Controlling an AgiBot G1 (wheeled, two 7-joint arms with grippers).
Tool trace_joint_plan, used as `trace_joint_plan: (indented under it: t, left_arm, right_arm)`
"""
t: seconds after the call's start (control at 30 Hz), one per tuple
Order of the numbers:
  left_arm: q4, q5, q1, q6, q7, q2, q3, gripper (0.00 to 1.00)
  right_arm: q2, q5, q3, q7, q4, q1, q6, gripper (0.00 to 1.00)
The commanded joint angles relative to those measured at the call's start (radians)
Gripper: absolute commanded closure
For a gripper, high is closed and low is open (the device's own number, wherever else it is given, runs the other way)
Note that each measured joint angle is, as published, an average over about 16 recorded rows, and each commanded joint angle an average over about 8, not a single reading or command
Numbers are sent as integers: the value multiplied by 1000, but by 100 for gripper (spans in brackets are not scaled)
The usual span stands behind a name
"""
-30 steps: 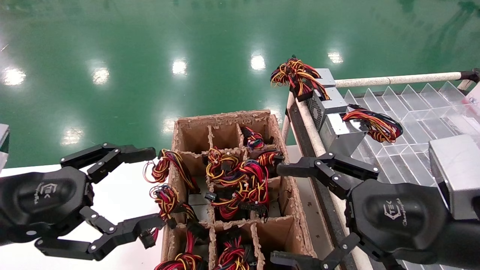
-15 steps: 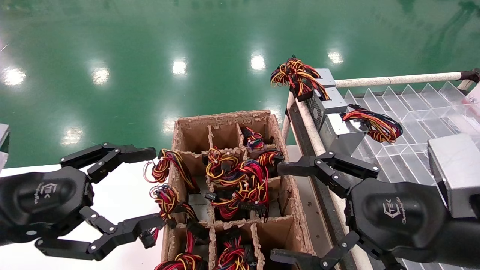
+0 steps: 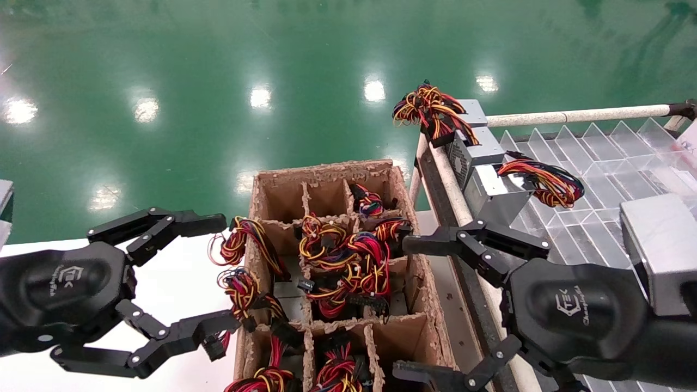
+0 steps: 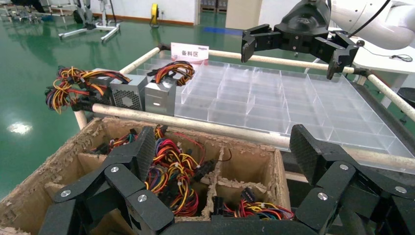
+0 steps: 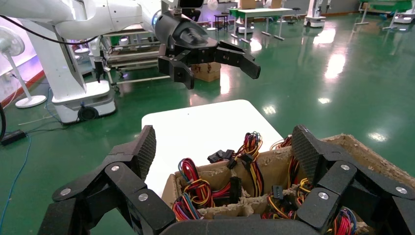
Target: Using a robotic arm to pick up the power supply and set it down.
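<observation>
Where head view crops, right gripper (image 4: pixel 297 35) splayed whole

cardboard crate (image 3: pixel 326 174) centre; divider tray (image 3: pixel 593 158) right; white table (image 3: pixel 179 283) left.

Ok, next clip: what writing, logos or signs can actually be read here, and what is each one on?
"备料区": red characters on the white sign card at the far edge of the clear divider tray, left wrist view.
"TEK": white logo on the palm of the left gripper; the script beside it is too small to read.
"TEK": the same logo on the right gripper; its script is also unreadable.
No readable label on the power supplies or cardboard box.
</observation>
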Motion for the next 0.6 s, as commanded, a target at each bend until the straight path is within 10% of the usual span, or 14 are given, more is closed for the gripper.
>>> trace_joint_plan:
  t: [0.03, 0.6]
  left_arm:
    - [0, 0, 0, 0, 0, 0, 0, 0]
    - [0, 0, 0, 0, 0, 0, 0, 0]
  right_arm:
    - [0, 0, 0, 0, 0, 0, 0, 0]
    - [0, 0, 0, 0, 0, 1, 1, 0]
